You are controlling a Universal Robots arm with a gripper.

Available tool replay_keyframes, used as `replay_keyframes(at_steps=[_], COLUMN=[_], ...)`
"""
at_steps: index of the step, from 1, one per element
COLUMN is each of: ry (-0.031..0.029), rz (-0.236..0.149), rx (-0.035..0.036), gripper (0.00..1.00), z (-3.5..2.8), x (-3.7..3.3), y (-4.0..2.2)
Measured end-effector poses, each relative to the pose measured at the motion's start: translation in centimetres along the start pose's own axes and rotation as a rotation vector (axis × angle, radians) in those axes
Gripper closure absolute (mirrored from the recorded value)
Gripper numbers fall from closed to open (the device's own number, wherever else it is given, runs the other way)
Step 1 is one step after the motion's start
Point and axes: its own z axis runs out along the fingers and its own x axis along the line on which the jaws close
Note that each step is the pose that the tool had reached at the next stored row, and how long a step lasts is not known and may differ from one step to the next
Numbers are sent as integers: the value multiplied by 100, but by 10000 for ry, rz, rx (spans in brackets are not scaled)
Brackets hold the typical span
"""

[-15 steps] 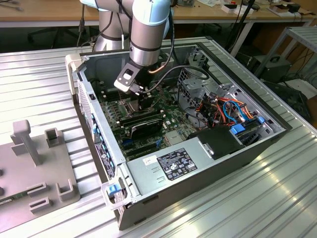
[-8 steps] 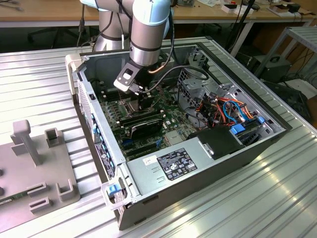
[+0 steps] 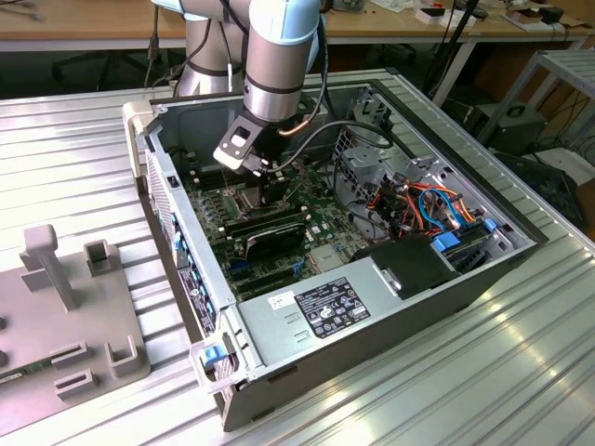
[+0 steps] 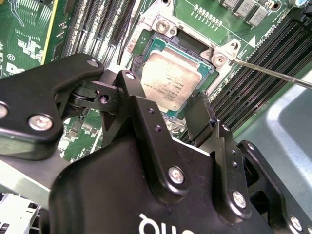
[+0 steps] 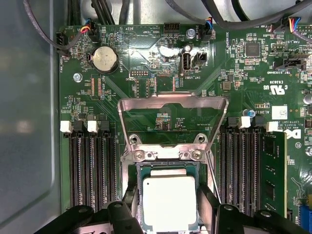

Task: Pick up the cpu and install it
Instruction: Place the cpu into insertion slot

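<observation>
Care first: keep the cpu (image 5: 169, 202) flat and level, and lower it straight down. Never slide it sideways across the socket (image 4: 168, 36). Line up all four edges with the dark square before letting go. Push gently only, because a hard press would likely bend the tiny pins underneath. Keep clear of the shiny metal lid (image 5: 173, 101), flipped up and open on the side of the socket away from the gripper. Keep clear too of the thin lever rod (image 4: 273, 73) sticking out beside it, and of the long black slots (image 5: 90, 165) near both sides.

Not pinched, but between the black jaws of the gripper (image 4: 165, 92), as far as can be seen, with a gap showing. Sitting inside the socket square or just on top of it; hard to say if fully down. Found on the green board (image 5: 146, 63), deep in the open computer case (image 3: 172, 214), toward the exterior view's left, under the arm.

Small, flat and square. Dull silver-grey metal on top, with a thin green rim all round. Smooth and hard looking. Probably easy to hold by the edges, but also easy to tip.
</observation>
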Motion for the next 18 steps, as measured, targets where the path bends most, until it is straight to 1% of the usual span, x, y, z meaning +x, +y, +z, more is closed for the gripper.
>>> replay_keyframes(at_steps=[5,6,7,18], ry=[-3,-6,-6,-2], rz=[0,-1,-1,0], rx=[2,2,3,1], gripper=[38,40,47,47], z=[-3,-4,-5,-8], x=[0,-1,-1,-1], y=[0,0,0,0])
